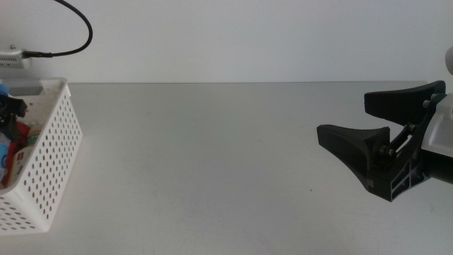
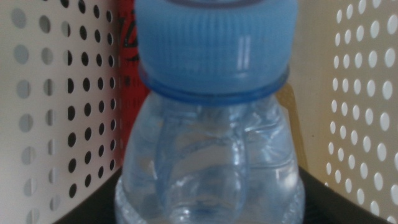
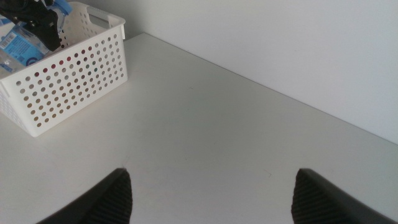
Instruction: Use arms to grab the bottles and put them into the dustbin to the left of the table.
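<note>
Inside dustbin (image 1: 49, 142), left fingers (image 2: 336, 199) clamp water bottle (image 2: 211, 155); right fingers (image 1: 354, 134) spread apart.

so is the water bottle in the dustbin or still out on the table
In the dustbin. The left wrist view shows the blue-capped water bottle with perforated white dustbin walls on both sides; the left pincer is inside the dustbin too.

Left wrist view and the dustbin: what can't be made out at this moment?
- Left gripper: its jaws are hidden behind the water bottle filling the left wrist view; in the middle view only a dark part shows at the picture's edge.
- White dustbin: cut off by the middle view's left edge; its contents are mostly hidden by its wall.
- Red can: only a sliver shows behind the blue cap.
- Right gripper: open, nothing hidden.
</note>
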### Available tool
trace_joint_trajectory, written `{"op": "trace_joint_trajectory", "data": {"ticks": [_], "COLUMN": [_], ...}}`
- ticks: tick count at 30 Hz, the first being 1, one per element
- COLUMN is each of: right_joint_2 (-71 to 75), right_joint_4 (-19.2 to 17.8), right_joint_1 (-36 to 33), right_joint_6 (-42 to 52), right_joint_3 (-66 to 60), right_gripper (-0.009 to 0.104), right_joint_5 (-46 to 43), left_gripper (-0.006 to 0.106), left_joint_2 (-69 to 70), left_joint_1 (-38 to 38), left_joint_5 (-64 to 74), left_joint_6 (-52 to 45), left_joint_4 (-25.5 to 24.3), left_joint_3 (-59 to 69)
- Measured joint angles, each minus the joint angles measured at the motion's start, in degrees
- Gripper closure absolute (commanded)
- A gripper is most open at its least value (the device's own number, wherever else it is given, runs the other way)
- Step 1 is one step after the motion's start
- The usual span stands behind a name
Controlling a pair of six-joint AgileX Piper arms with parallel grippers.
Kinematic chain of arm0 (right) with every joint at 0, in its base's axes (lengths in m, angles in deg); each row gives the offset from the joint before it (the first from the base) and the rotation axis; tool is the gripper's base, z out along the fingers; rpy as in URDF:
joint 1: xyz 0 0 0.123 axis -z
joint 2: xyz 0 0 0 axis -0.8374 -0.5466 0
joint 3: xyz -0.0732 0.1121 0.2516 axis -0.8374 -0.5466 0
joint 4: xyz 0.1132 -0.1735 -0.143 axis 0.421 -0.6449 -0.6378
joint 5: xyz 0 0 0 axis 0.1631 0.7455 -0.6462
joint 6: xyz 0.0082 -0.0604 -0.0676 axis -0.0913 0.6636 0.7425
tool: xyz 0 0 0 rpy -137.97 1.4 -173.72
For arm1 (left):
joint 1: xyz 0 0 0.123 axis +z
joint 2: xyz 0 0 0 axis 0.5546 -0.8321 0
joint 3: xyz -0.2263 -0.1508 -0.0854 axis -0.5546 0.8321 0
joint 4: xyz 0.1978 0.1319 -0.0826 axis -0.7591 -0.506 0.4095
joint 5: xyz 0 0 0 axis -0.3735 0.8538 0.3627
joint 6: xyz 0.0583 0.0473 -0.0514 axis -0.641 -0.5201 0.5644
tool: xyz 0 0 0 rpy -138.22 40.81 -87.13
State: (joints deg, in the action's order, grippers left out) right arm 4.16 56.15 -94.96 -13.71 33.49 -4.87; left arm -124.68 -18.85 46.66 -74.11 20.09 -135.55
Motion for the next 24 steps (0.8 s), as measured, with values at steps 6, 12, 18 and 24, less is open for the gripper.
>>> {"op": "trace_joint_trajectory", "data": {"ticks": [6,12,18,24], "right_joint_2": [0.0,0.0,0.0,0.0], "right_joint_4": [0.0,0.0,0.0,0.0], "right_joint_1": [0.0,0.0,0.0,0.0], "right_joint_6": [0.0,0.0,0.0,0.0], "right_joint_3": [0.0,0.0,0.0,0.0], "right_gripper": [0.03,0.03,0.03,0.03], "right_joint_5": [0.0,0.0,0.0,0.0], "left_gripper": [0.007,0.007,0.007,0.01], "left_joint_2": [-0.15,0.69,6.82,15.19], "left_joint_1": [0.05,0.05,-1.27,-5.1], "left_joint_5": [-0.93,-0.42,0.39,0.58], "left_joint_6": [-0.25,-4.41,-3.76,-1.08], "left_joint_4": [1.07,6.12,8.46,8.74], "left_joint_3": [-0.38,-0.59,-0.59,-0.59]}}
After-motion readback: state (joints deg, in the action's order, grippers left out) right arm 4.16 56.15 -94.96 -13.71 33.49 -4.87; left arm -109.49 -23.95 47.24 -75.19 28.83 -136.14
